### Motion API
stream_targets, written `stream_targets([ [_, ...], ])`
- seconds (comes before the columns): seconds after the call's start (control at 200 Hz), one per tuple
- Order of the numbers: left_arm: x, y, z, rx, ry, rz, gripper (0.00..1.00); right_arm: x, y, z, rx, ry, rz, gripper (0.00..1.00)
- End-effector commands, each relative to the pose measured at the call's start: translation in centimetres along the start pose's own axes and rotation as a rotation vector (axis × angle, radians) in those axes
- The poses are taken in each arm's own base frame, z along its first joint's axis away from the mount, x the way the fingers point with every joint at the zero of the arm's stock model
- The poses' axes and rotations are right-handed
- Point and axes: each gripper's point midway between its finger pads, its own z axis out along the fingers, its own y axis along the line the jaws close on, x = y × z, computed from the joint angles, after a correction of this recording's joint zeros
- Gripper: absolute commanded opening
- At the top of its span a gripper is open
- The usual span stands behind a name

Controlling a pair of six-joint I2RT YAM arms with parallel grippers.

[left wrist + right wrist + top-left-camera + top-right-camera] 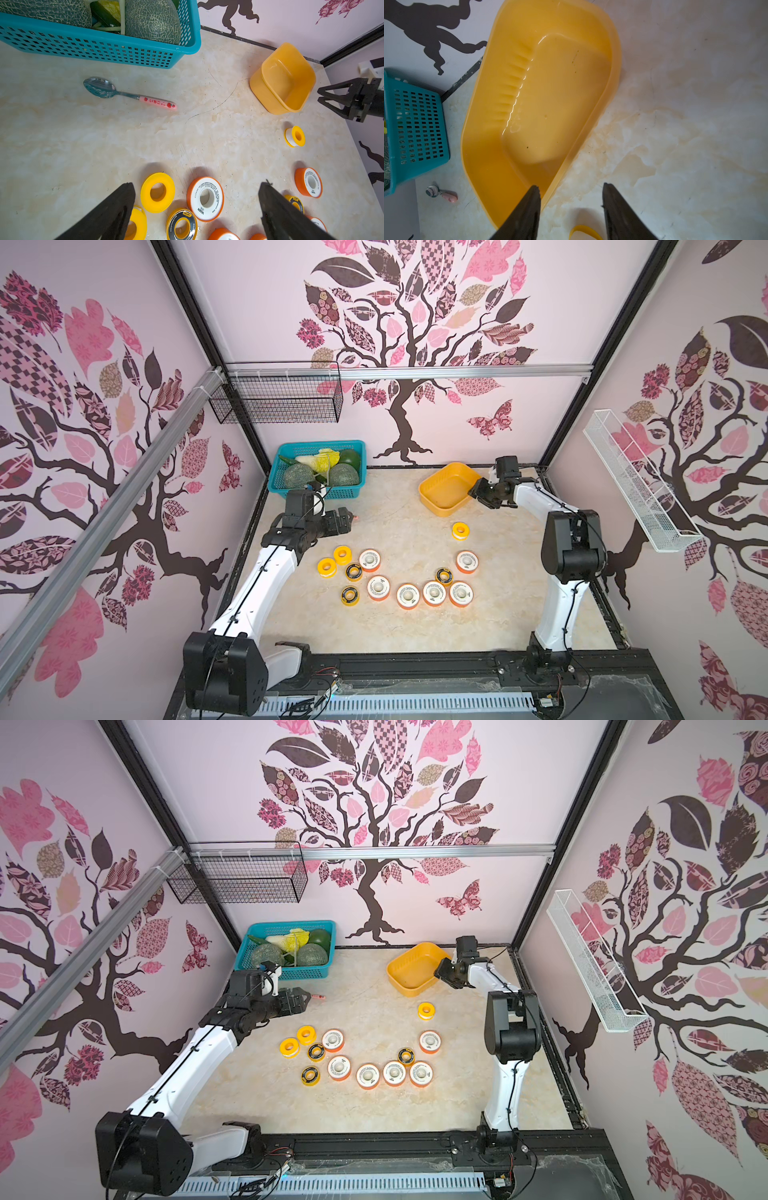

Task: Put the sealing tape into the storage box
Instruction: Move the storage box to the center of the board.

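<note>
Tape [407,595]: twelve spools, all lay on bench [395,522]; box [442,509] stood empty. Right pincer [570,185], part-spread, straddled box rim, likely to drag it nearer. Left pincer [196,183] hung wide above spools.

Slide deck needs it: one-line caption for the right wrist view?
Right gripper, jaws apart, at the rim of the empty yellow storage box; teal basket and spoon beyond.
</note>
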Motion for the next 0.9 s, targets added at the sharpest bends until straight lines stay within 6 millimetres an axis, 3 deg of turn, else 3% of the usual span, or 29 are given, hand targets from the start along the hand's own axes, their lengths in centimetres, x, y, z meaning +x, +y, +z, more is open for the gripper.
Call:
stream_targets([
  [0.0,-0.1,-0.2,-0.5,0.015,-0.004,0.008,0.98,0.2,0.8,0.8,-0.004,0.036,0.006,0.52],
  [0.29,0.0,-0.2,-0.5,0.017,0.003,-0.001,0.99,0.6,0.5,3.1,0.036,0.073,0.021,0.47],
  [0.635,0.2,0.0,-0.5,0.014,0.014,-0.012,0.98,1.0,2.2,3.9,0.027,0.102,-0.015,0.24],
  [0.895,0.2,0.1,-0.5,0.012,0.017,-0.013,0.98,1.9,3.3,4.3,0.018,0.134,-0.035,0.17],
])
